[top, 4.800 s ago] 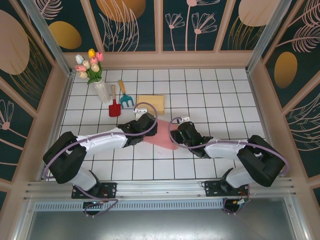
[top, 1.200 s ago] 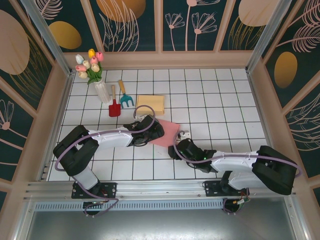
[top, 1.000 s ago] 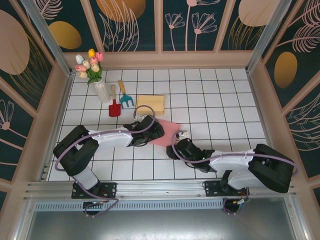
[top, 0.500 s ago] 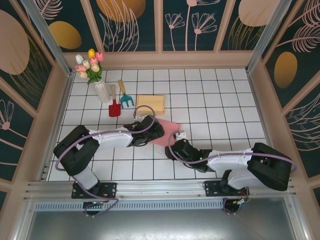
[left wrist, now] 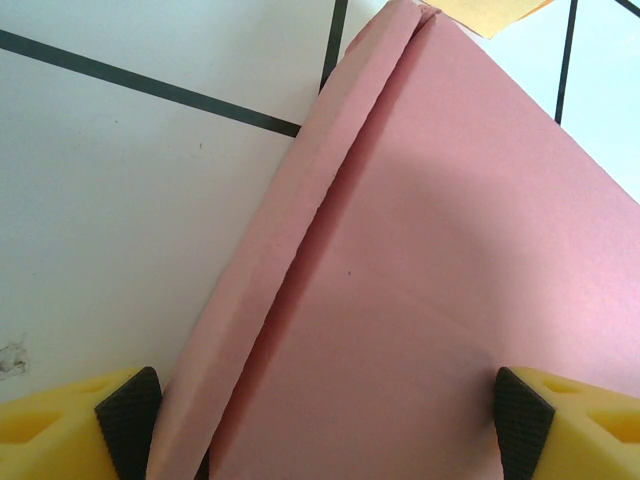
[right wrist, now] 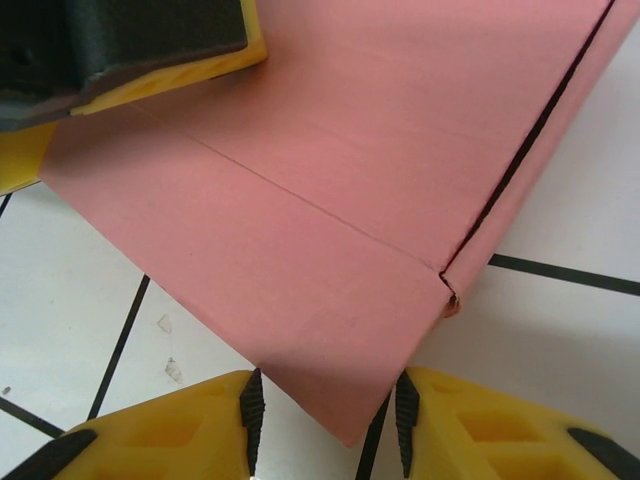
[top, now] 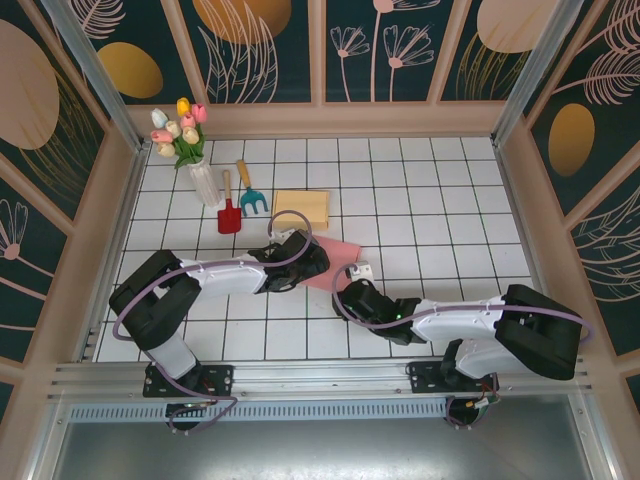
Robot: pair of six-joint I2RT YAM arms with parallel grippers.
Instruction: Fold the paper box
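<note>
Pink flat paper box (top: 335,262) on white tiled table (top: 420,200); left end effector (left wrist: 320,430) splayed wide across it, right end effector (right wrist: 325,415) apart astride its near corner; best to nip the flap squarely and hinge along the crease.

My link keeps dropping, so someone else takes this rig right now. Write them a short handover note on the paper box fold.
Left gripper: open wide, fingers down at the left part of the pink paper box, nothing clamped.
Right gripper: partly open, the box's near corner between its fingers, not gripped yet.
Box: lying flat on the tiled table, mid-table, between the two arms.
Done: a narrow side flap is creased along one long edge.
Left: probably grip that corner, raise the walls, close the box.
</note>
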